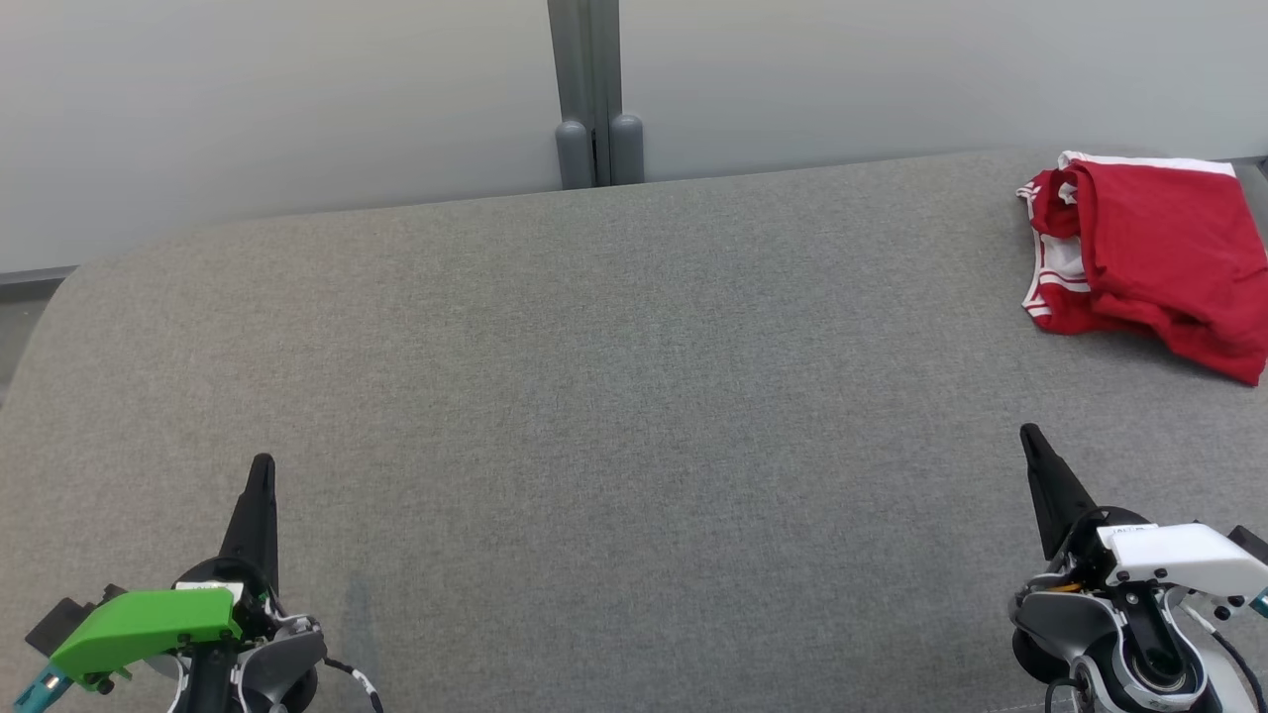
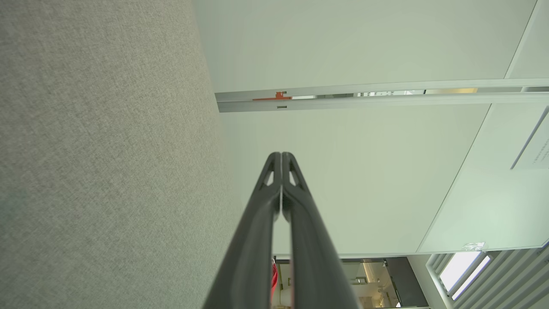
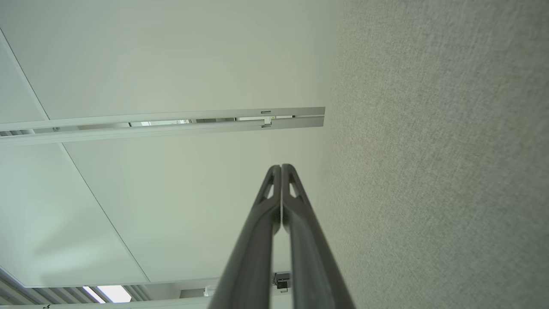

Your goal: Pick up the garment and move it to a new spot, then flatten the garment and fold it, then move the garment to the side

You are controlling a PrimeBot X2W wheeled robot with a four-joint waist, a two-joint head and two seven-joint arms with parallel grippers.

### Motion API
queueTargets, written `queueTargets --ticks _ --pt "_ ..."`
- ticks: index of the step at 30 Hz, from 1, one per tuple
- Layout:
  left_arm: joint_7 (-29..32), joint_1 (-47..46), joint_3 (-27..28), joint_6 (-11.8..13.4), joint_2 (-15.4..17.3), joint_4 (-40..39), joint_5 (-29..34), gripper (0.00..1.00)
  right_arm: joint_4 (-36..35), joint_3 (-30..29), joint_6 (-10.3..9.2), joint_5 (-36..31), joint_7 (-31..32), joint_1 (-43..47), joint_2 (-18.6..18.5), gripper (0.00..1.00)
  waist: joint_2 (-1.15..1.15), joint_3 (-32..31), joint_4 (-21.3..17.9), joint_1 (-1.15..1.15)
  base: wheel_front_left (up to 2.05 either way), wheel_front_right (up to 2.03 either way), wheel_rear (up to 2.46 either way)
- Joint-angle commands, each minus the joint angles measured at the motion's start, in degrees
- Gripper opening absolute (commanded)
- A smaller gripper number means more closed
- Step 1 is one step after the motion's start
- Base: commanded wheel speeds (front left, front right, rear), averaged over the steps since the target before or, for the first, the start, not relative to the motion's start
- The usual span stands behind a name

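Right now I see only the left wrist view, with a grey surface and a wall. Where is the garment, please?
Observer: The red garment lies rumpled at the far right of the grey surface.
Operator: Which hand is nearer to it?
Observer: The right hand, shut and empty, well short of it.
Operator: And the other one?
Observer: The left hand is at the near left, across the surface from the garment.

Wall notice — print unreadable

garment: soft creased cloth | tabletop: rough woven fabric, matt | wall: smooth, matt
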Motion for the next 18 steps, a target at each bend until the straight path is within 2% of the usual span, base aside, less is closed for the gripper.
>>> queueTargets --ticks 1,18 --pt "0.2 -0.7 0.2 -0.3 0.0 0.0 -0.2 0.00 0.1 -0.1 -0.04 0.4 0.2 -0.4 -0.1 0.00 0.00 0.0 0.0 0.00 0.00 0.00 0.00" --pt "0.2 -0.7 0.1 -0.3 0.0 0.0 -0.2 0.00 0.1 0.0 -0.04 0.4 0.2 -0.4 -0.1 0.00 0.00 0.0 0.0 0.00 0.00 0.00 0.00"
